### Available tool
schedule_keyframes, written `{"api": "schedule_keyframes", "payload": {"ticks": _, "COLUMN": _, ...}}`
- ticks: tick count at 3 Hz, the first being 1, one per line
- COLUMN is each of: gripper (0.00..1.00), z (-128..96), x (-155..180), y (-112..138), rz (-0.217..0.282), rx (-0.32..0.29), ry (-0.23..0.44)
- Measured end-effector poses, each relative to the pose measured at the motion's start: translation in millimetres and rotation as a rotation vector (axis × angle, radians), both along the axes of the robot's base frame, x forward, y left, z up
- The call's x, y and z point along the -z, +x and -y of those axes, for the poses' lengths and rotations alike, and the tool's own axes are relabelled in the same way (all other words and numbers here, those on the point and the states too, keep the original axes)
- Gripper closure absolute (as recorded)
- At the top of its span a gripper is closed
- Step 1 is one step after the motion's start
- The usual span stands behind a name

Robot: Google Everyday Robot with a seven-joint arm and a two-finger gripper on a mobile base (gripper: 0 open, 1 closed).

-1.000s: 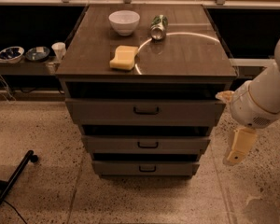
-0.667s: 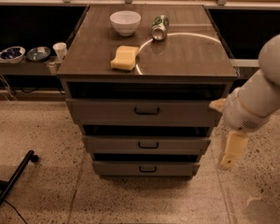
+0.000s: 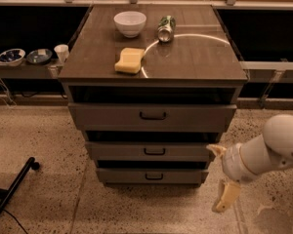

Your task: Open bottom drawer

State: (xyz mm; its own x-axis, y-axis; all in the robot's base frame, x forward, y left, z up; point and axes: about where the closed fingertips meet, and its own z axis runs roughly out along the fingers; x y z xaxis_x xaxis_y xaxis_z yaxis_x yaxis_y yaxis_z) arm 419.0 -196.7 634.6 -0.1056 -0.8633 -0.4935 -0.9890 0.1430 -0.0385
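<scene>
The bottom drawer point(image 3: 127, 176) is the lowest of three grey-brown drawers in the cabinet, with a small dark bar handle point(image 3: 154, 176) at its centre. Its front sits under the middle drawer point(image 3: 122, 151), and a dark gap shows above it. My gripper point(image 3: 220, 175) hangs on the pale arm at the lower right, just off the cabinet's right side at the height of the two lower drawers. Its fingers point(image 3: 226, 197) are spread apart and hold nothing. It touches no drawer.
On the cabinet top point(image 3: 195, 57) stand a white bowl point(image 3: 130, 23), a yellow sponge point(image 3: 129, 60) and a tipped can point(image 3: 165, 28). Small bowls and a cup point(image 3: 61, 52) sit on a low shelf at left. A black stand leg point(image 3: 14, 189) lies on the floor at lower left.
My arm and gripper have moved down and to the left, closer to the cabinet's lower right corner. The drawers have not moved.
</scene>
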Motion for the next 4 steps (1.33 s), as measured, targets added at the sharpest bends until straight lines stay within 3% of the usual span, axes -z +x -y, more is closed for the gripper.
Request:
{"api": "schedule_keyframes", "payload": {"ticks": 1, "gripper": 0.0, "z": 1.8, "x": 3.0, "y": 18.4, "rz": 0.064, "rx": 0.03, "ry": 0.001}}
{"api": "schedule_keyframes", "payload": {"ticks": 2, "gripper": 0.0, "z": -14.3, "x": 25.8, "y": 26.9, "rz": 0.074, "rx": 0.036, "ry": 0.058}}
{"api": "schedule_keyframes", "payload": {"ticks": 3, "gripper": 0.0, "z": -39.4, "x": 92.4, "y": 34.3, "rz": 0.118, "rx": 0.063, "ry": 0.166}}
{"api": "schedule_keyframes", "payload": {"ticks": 4, "gripper": 0.0, "z": -54.2, "x": 143.1, "y": 61.8, "rz": 0.215, "rx": 0.103, "ry": 0.235}}
